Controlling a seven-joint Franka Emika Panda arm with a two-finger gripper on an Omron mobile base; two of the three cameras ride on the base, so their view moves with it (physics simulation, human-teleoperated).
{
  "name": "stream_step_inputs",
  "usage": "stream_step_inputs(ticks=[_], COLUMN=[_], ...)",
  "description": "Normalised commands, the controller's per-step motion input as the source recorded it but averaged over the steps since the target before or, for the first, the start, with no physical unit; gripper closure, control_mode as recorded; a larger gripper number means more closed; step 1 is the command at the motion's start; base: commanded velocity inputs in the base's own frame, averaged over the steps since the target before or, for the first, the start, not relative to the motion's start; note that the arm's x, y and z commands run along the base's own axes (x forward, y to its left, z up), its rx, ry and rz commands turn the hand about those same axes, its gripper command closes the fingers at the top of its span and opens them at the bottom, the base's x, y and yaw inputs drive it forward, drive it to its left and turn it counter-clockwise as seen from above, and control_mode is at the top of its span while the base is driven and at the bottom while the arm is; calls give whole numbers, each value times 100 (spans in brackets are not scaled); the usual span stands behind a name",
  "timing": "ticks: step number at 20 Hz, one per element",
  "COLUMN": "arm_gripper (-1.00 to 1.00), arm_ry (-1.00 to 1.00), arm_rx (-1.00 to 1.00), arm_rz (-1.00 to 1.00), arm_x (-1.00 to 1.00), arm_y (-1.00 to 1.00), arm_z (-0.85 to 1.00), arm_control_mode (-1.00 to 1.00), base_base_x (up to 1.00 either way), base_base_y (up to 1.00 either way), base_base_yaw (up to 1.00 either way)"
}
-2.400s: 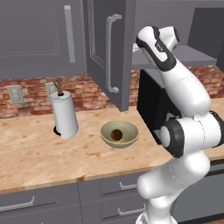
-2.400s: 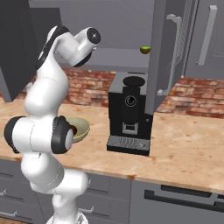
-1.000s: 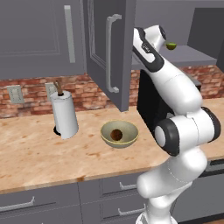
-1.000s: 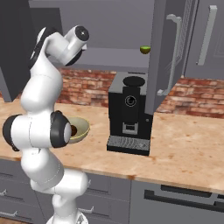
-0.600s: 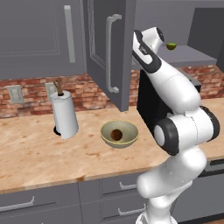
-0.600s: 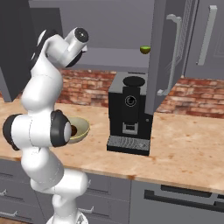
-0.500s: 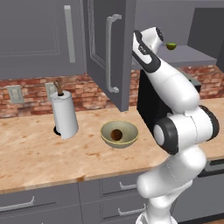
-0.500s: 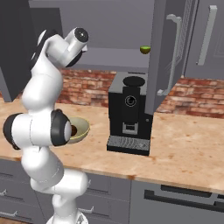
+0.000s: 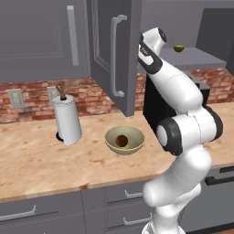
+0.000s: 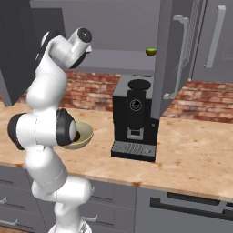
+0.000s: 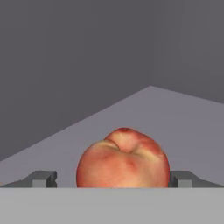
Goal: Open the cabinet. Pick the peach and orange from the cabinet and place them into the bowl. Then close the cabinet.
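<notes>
The cabinet stands open, its left door swung out over the tabletop, and the white arm reaches up into it. In the hand view the peach sits on the grey shelf right between the two dark fingertips of the pincer, which is spread wide, one tip on each side of the fruit with neither clearly pressing on it. The bowl rests on the tabletop below the open door, near the paper-towel roll, and the orange already lies inside it (a dull brownish ball against the yellowish inside). A small green fruit sits farther along the shelf, above the black coffee machine.
</notes>
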Motion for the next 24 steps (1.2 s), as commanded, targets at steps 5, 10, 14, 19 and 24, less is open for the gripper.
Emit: stream_step_inputs(ticks=[5,10,14,19,24], arm_gripper=[-100,100,100,100,100], arm_ry=[0,0,0,0,0], arm_rx=[-9,-7,0,0,4], arm_rz=[-3,-3,0,0,0], arm_x=[21,17,0,-34,-90], arm_y=[25,26,0,-2,-36], arm_z=[-29,-19,0,0,0], arm_control_mode=[-100,-100,-100,-100,-100], base_base_x=[0,0,0,0,0], base_base_y=[0,0,0,0,0], base_base_yaw=[0,0,0,0,0])
